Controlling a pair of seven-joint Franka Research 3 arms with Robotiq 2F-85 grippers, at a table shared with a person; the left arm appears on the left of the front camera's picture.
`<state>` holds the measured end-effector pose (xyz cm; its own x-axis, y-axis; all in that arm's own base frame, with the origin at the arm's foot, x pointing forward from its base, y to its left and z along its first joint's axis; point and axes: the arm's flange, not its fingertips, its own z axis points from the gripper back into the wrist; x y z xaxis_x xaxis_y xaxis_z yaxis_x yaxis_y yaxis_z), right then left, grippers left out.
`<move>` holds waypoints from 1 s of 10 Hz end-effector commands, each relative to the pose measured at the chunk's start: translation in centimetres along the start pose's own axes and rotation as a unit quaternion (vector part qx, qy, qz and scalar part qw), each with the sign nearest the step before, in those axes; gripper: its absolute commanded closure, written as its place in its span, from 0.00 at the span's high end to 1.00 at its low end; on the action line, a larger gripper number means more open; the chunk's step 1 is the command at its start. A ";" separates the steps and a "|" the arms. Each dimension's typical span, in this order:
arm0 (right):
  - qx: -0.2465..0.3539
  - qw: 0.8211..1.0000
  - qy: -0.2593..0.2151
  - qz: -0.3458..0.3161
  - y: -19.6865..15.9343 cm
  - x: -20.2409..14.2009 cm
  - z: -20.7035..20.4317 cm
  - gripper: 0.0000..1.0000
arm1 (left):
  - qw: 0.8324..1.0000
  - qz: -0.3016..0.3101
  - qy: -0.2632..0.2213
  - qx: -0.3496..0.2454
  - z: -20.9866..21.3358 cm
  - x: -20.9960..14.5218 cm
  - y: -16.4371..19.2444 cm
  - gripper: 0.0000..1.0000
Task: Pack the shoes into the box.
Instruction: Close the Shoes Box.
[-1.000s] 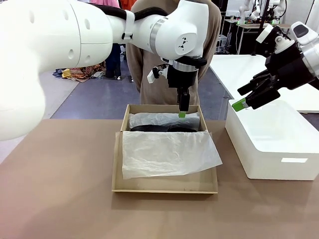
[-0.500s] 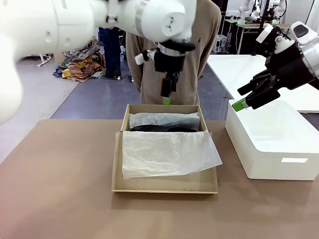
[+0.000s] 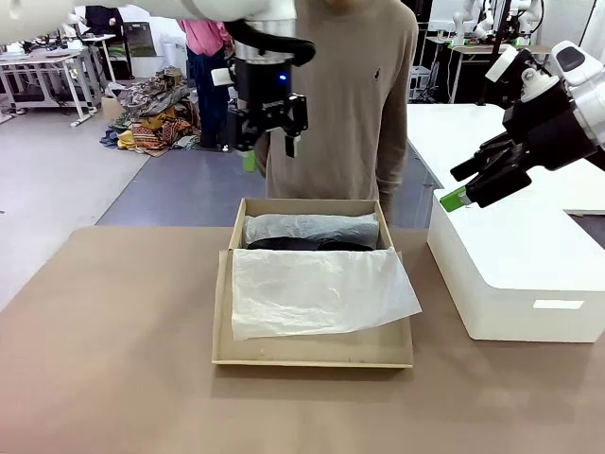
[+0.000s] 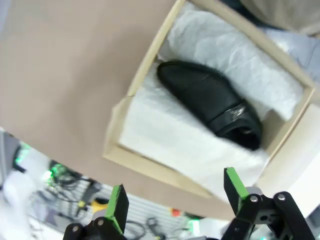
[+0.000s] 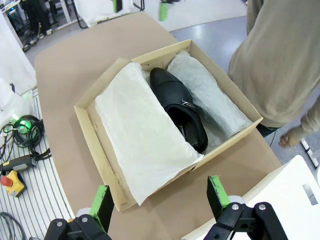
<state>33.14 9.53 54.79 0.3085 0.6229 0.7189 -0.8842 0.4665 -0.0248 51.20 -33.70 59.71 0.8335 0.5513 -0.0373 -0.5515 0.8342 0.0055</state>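
Front view: shoes (image 3: 307, 244) in box (image 3: 238, 219), tissue (image 3: 321, 288) draped onto lid (image 3: 312, 356). Left fingers (image 3: 248, 161), right fingers (image 3: 454, 199) spread, empty. Next, likely: fold tissue, close lid.

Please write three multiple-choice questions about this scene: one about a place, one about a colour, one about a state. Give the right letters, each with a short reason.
1. Where is the glossy black leather shoe?
A. held in a gripper
B. outside the box
C. inside the tan cardboard shoebox, beside white tissue paper

2. What colour are the finger pads of the right gripper?
A. green
B. red
C. blue

3. How is the left gripper?
A. shut on tissue
B. open and empty
C. shut on a shoe

Answers: C, the shoe lies in the box; A, the wrist view shows green pads; B, its fingers stand apart, holding nothing.
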 end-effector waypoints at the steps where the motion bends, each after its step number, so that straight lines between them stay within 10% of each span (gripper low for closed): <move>1: 0.008 1.000 -0.012 0.007 -0.3 0.0 -0.1 1.00 | 0.996 -0.092 0.009 0.019 0.4 1.1 4.4 1.00; 6: 0.008 1.000 -0.012 0.007 -0.3 0.0 -0.1 1.00 | 0.980 -0.197 0.007 -0.011 0.4 4.9 11.8 1.00; 10: 0.008 1.000 -0.012 0.007 -0.3 0.0 -0.1 1.00 | 0.983 -0.181 0.000 0.014 1.8 4.3 9.1 1.00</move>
<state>33.14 9.52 54.80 0.3086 0.6229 0.7189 -0.8840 0.4667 -0.0250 49.69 -23.68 61.14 0.9785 0.2022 -0.0410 -0.2021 0.9793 0.0076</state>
